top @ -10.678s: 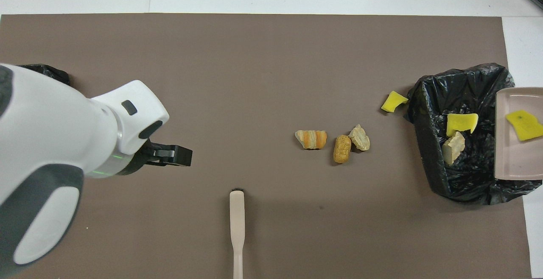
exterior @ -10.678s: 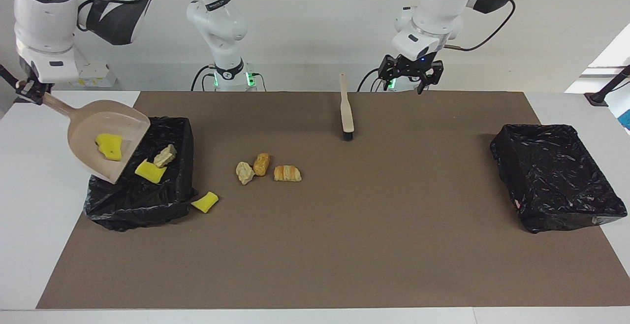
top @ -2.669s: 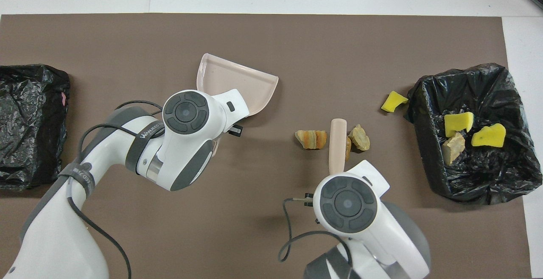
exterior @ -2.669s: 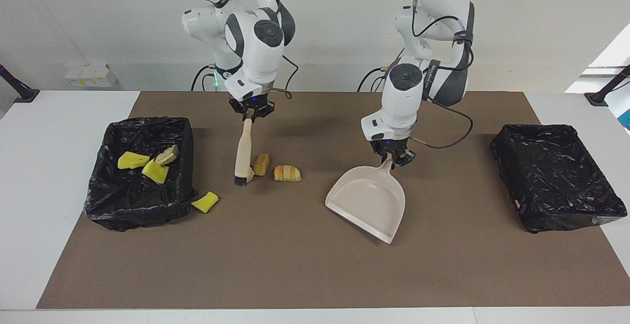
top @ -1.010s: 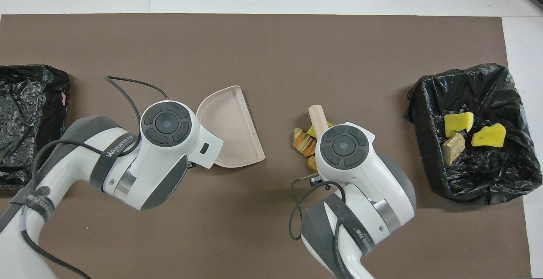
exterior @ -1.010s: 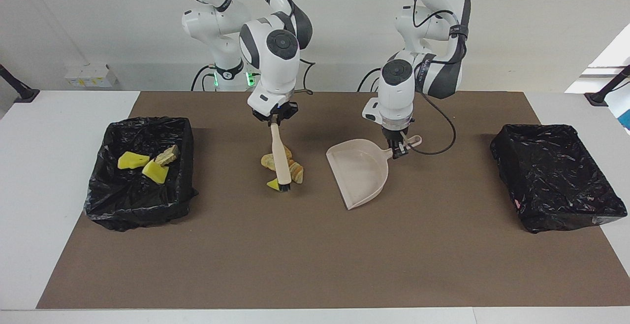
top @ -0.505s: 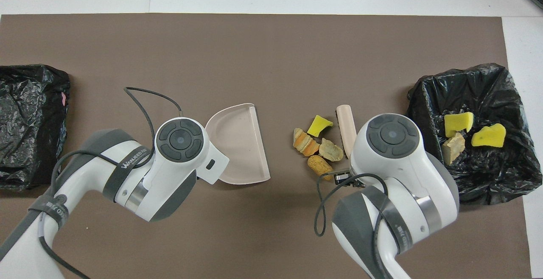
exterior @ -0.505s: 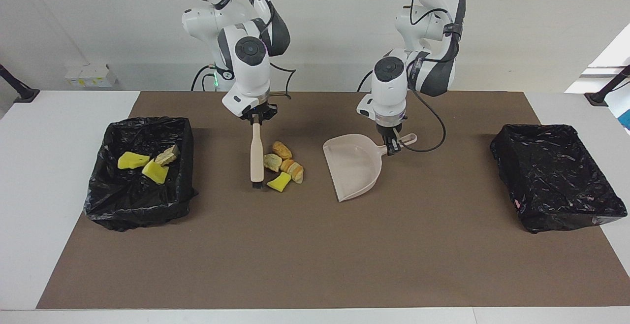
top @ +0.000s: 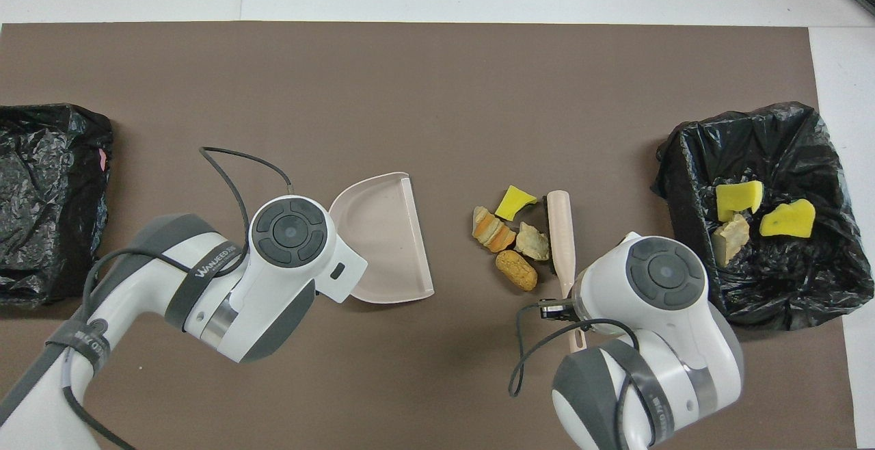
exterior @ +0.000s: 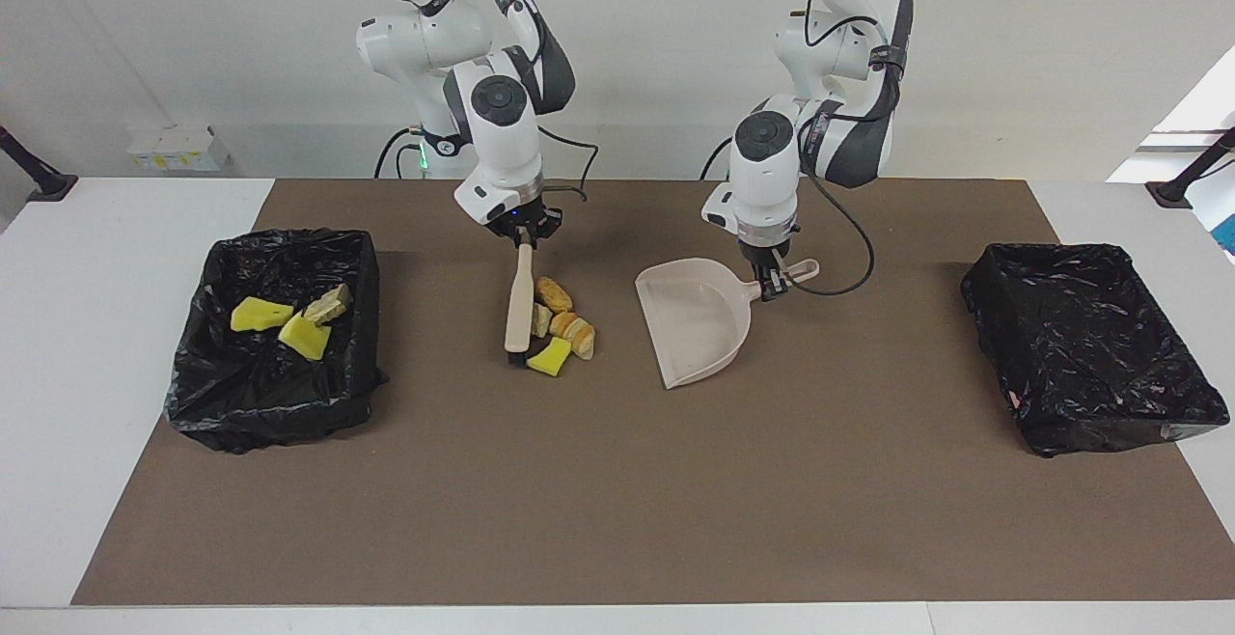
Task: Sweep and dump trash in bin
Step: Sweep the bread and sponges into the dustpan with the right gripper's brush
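Trash lies in a small pile mid-mat: a yellow wedge [exterior: 550, 357] [top: 514, 202], a croissant piece [exterior: 577, 334] [top: 491, 228], a beige lump [top: 533, 241] and a brown pastry [exterior: 553, 293] [top: 516, 269]. My right gripper [exterior: 522, 237] is shut on the handle of a beige brush [exterior: 519, 307] [top: 562, 231], whose bristles touch the mat against the pile on the side toward the right arm's end. My left gripper [exterior: 769, 288] is shut on the handle of the beige dustpan [exterior: 699, 321] [top: 383, 238], whose open lip faces the pile across a gap.
A black-lined bin [exterior: 275, 394] [top: 683, 231] at the right arm's end holds two yellow wedges and a beige lump. A second black-lined bin [exterior: 1090, 345] [top: 48, 197] stands at the left arm's end. A brown mat [exterior: 617, 500] covers the table.
The brush has stayed on the pile's side away from the dustpan and now leans in against the scraps. The dustpan has edged slightly toward the robots.
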Controlling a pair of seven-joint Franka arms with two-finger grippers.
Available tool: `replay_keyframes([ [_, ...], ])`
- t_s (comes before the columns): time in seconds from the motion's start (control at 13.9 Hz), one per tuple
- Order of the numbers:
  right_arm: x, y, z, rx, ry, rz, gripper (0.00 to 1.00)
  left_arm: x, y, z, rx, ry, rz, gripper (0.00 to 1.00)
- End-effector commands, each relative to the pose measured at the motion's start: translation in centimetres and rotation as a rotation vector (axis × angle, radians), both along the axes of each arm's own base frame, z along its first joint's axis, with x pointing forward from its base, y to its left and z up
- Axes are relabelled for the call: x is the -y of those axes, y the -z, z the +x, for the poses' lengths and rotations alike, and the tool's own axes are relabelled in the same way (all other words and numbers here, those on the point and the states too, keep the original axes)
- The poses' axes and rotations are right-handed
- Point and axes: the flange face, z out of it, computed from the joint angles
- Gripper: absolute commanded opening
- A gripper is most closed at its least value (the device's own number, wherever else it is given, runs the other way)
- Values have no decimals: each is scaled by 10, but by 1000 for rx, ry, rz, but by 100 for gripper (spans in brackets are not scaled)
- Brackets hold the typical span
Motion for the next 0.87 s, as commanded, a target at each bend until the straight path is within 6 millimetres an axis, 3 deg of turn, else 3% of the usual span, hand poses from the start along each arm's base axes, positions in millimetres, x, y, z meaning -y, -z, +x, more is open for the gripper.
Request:
replay_keyframes([
  [0.0, -33, 2, 10, -7, 4, 28, 0, -8, -1, -7, 26, 12, 0, 0],
  [0.07, -38, 2, 13, -6, -11, 34, 0, -8, 0, -6, 36, 16, -9, 0],
  [0.58, -160, -22, 4, -41, -75, 223, 0, -17, 6, -8, 39, 7, -14, 0],
  [0.79, -181, -46, 2, -70, -47, 308, 0, -19, 5, -6, 44, 1, -18, 0],
])
